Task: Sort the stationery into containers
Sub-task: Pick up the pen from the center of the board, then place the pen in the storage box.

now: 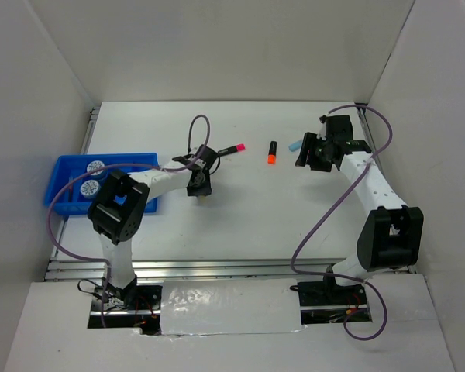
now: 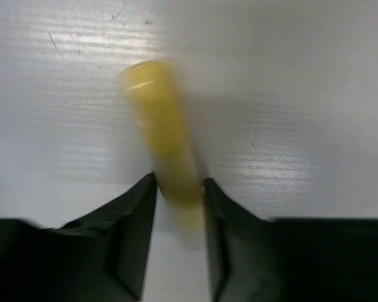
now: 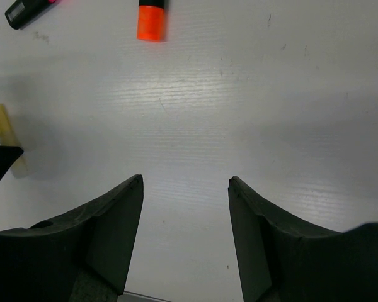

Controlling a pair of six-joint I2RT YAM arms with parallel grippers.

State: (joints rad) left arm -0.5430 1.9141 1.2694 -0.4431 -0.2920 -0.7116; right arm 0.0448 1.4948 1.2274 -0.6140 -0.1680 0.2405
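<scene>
A pale yellow marker [image 2: 157, 113] lies on the white table, and my left gripper [image 2: 179, 182] is shut on its near end, both fingertips against it. In the top view the left gripper [image 1: 200, 190] is at the table's middle left. The same marker [image 3: 1, 129] shows at the left edge of the right wrist view. My right gripper [image 3: 184, 179] stands open over bare table, at the back right [image 1: 306, 155]. A pink marker [image 1: 231, 149], an orange-black marker [image 1: 271, 153] and a light blue marker [image 1: 294, 145] lie along the back. The blue tray [image 1: 62, 174] holds two round rolls [image 1: 95, 166].
The tray sits at the table's left edge, beside the left arm's elbow [image 1: 120, 205]. White walls enclose the table on three sides. A purple cable [image 1: 318, 225] loops from the right arm over the table.
</scene>
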